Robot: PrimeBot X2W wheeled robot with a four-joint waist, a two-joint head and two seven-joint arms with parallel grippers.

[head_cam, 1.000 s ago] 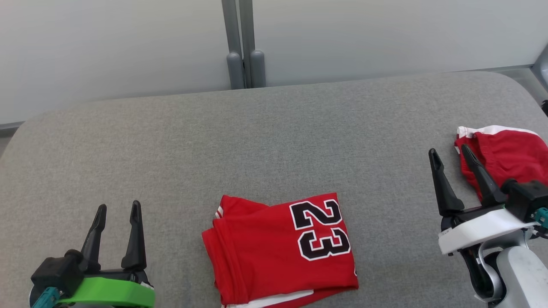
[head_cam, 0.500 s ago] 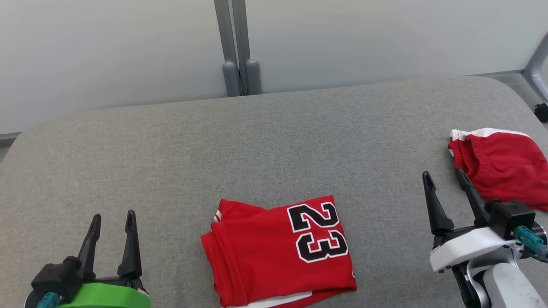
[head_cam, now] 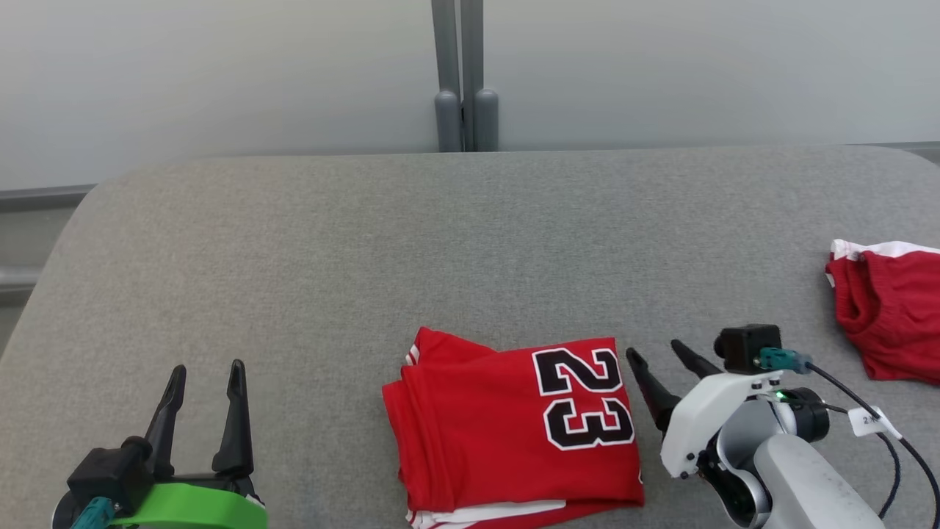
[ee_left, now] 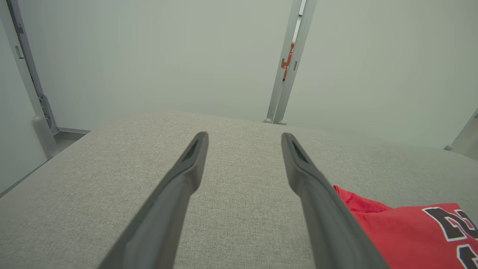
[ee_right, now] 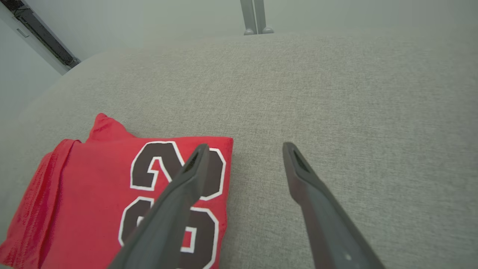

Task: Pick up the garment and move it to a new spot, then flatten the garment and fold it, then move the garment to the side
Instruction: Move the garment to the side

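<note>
Garment (head_cam: 507, 433) on grey fabric bench (head_cam: 330, 242), broad, with rounded far corners, backed by pale wall panels (head_cam: 220, 73) and a grey double post (head_cam: 464, 81) behind the middle of the far edge.

Red garment folded to a rough rectangle. Black "23" edged in white facing up on its right half. Layered folds down its left side, white trim showing along its near side. Flat at the bench's near edge, a little right of the middle.

Second red cloth (head_cam: 892, 316) with a white band, bunched at the right edge, well apart from the garment.

White right forearm (head_cam: 705, 419) rising from the near edge between garment and red cloth, black cable (head_cam: 892, 441) trailing off it.

Right pincer (head_cam: 653, 350) spread wide, holding nothing, tips just beside the garment's right side. Contact with the cloth impossible to tell. From the right wrist, one of its fingers (ee_right: 179, 201) across the "23", the other over bare bench.

Left pincer (head_cam: 207, 367) on a green cuff (head_cam: 191, 507) toward the near left corner, prongs apart and empty, over bare bench, well left of the garment.
</note>
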